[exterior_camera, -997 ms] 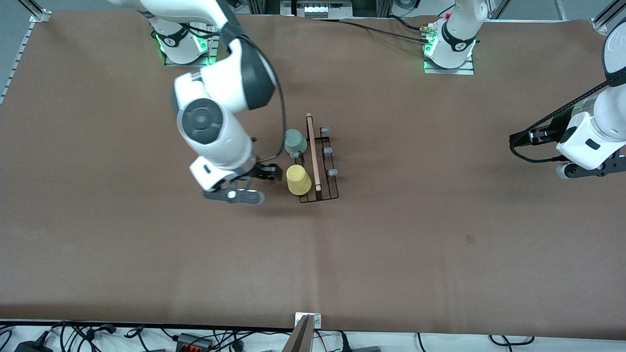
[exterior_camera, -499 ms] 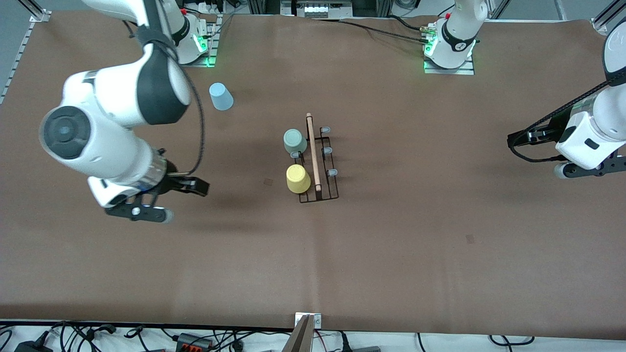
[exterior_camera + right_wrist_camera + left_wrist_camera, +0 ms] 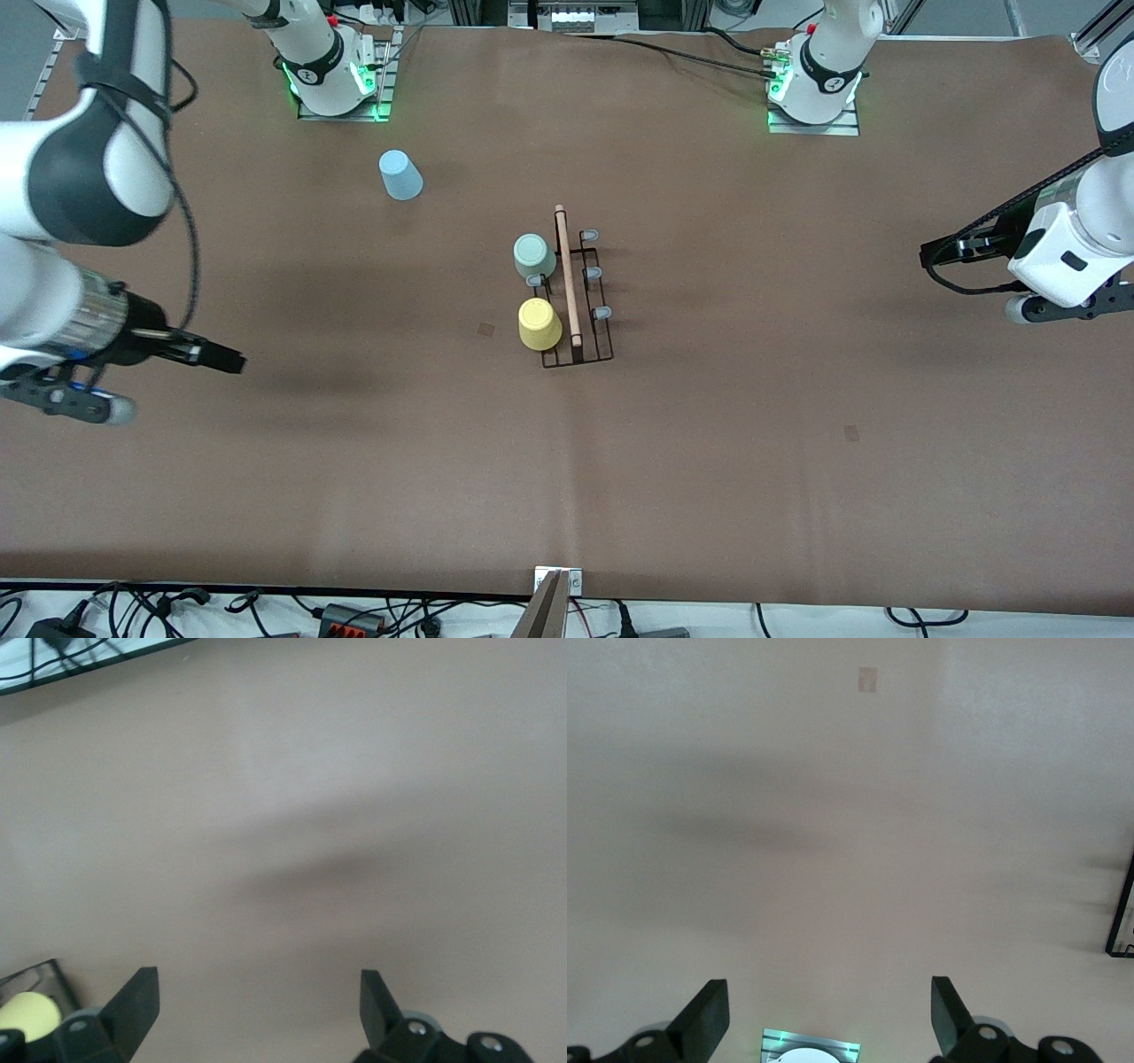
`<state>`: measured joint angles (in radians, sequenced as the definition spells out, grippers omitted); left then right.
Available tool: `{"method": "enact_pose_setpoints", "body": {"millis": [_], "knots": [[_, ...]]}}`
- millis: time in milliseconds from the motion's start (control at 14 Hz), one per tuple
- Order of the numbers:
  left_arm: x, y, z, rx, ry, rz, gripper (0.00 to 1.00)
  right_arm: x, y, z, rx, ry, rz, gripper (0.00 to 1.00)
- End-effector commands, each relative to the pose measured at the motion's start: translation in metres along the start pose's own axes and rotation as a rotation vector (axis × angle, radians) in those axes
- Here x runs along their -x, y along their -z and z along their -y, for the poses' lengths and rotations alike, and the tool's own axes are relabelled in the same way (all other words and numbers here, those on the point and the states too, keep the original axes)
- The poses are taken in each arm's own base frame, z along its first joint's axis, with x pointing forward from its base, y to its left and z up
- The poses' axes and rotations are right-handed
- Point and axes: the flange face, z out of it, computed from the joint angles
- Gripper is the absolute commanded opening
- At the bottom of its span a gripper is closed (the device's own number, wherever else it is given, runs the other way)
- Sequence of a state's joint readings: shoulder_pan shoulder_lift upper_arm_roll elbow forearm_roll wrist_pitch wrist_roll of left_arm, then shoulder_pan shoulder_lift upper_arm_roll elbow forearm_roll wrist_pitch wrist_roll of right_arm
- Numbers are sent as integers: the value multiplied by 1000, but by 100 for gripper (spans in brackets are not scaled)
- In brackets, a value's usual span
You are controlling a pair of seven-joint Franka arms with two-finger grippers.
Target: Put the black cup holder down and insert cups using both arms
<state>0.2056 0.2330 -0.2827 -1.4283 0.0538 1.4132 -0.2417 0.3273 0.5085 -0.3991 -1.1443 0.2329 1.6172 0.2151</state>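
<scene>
The black cup holder (image 3: 592, 341) stands mid-table, its wooden rod handle (image 3: 567, 275) on top. A pale green cup (image 3: 534, 255) and a yellow cup (image 3: 539, 323) sit upside down on its prongs, on the side toward the right arm's end. A light blue cup (image 3: 400, 175) stands upside down on the table near the right arm's base. My right gripper (image 3: 226, 359) is open and empty, over bare table near the right arm's end. In the right wrist view (image 3: 257, 1005) the yellow cup (image 3: 25, 1014) shows at the edge. My left gripper (image 3: 932, 255) waits open and empty (image 3: 828, 1019) near the left arm's end.
The brown table (image 3: 709, 461) runs to a front edge with cables and plugs (image 3: 337, 611) along it. The arm bases (image 3: 332, 75) (image 3: 815, 89) stand at the back edge. A corner of the holder (image 3: 1123, 921) shows in the left wrist view.
My right arm has swung away from the holder toward its own end of the table, gripper empty. This has uncovered the light blue cup. The left arm has not moved.
</scene>
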Motion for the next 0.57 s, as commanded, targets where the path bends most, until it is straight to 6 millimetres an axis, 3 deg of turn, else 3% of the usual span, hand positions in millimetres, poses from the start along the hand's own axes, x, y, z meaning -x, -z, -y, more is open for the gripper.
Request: {"method": "enact_pose_setpoints", "body": {"millis": [0, 285, 499], "knots": [[1, 6, 2, 21, -2, -1, 100, 16, 32, -30, 1, 52, -12, 100], [1, 3, 1, 27, -3, 7, 100, 25, 47, -83, 17, 102, -16, 100], [1, 3, 2, 37, 0, 10, 100, 29, 49, -92, 56, 151, -9, 100]]}}
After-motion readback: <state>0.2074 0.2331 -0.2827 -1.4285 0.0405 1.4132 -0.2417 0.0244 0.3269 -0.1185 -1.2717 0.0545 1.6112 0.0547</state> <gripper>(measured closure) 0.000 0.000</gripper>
